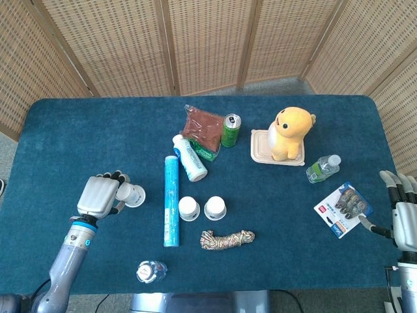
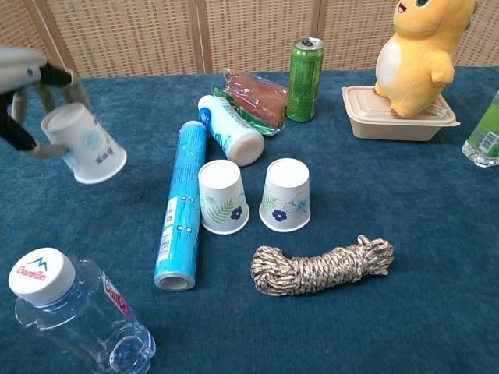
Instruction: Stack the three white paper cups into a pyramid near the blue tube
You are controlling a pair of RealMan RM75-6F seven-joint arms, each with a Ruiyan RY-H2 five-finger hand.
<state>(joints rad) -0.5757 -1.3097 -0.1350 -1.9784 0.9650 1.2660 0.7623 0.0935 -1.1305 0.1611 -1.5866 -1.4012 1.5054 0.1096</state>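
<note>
staged robot test bench not a home, table [image 1: 78,130] under blue felt cloth, woven rattan screen panels [image 1: 202,42] boxing it in, random unrelated props scattered: plush toy [image 1: 290,132], rope coil [image 1: 226,239], drink can [image 1: 230,130]
</note>
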